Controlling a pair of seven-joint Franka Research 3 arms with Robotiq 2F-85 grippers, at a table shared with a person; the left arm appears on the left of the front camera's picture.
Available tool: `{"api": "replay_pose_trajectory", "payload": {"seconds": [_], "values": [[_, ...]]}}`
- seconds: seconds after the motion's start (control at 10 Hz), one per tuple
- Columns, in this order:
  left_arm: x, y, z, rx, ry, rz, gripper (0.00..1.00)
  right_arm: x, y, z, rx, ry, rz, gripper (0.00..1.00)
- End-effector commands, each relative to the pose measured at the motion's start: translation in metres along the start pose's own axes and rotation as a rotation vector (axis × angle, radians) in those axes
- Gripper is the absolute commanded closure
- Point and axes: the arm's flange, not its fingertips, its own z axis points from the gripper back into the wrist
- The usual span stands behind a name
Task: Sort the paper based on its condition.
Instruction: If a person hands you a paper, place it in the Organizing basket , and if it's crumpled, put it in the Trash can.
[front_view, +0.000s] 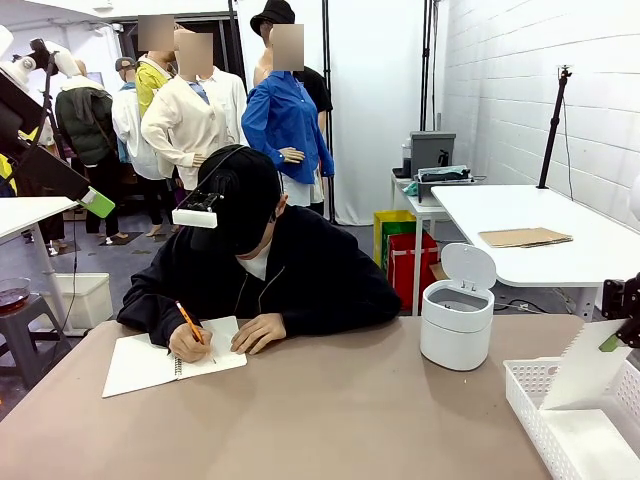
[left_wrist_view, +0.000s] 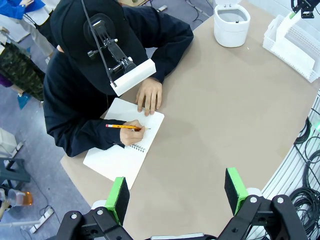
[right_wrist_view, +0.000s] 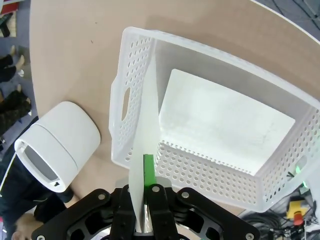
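1. The paper (front_view: 588, 368) I was watching, a white sheet, was pinched at 1 corner by the right gripper (front_view: 612, 342), its jaws closed tight on the sheet.
2. That sheet stood tilted and nearly on edge over the white basket (front_view: 528, 398), with a ragged row of torn holes along its upper-left edge in the front view.
3. From the right wrist view, the same paper (right_wrist_view: 145, 120) ran edge-on up from the right gripper (right_wrist_view: 146, 172), crossing above 1 end of the basket (right_wrist_view: 200, 162).
4. A 2nd sheet (right_wrist_view: 225, 125) lay flat on the basket's floor, with a line of punched holes along 1 side.
5. The basket sat at the table's (front_view: 320, 420) right end, on the robot's side.
6. A small white bin (front_view: 457, 320) with its lid up stood just beyond the basket, near it but apart.
7. Across the table a person bent over an open spiral notebook (front_view: 150, 365), with an orange pencil (front_view: 190, 322) in the writing hand (front_view: 188, 343) and the other hand (front_view: 258, 332) resting at the page's edge.
8. The left gripper (left_wrist_view: 176, 191) hung above the table on the near side of the notebook (left_wrist_view: 120, 155), its green pads (left_wrist_view: 119, 197) spread wide and nothing between them.
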Motion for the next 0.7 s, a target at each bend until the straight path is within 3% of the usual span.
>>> {"api": "replay_pose_trajectory", "payload": {"seconds": [0.0,0.3,0.5,0.6], "values": [[-0.001,0.000,0.000,-0.001,0.001,0.000,0.00,0.000,0.000,-0.002,-0.003,0.003,-0.001,1.00],[-0.001,0.000,0.000,-0.001,0.001,0.000,0.00,-0.001,-0.003,0.004,-0.009,0.015,0.034,0.44],[-0.001,0.000,0.000,-0.001,0.001,0.000,0.00,-0.009,-0.008,0.016,-0.135,0.038,0.056,0.07],[-0.001,0.000,0.000,-0.001,0.001,0.000,0.00,-0.013,-0.010,0.026,-0.182,0.039,0.061,0.00]]}}
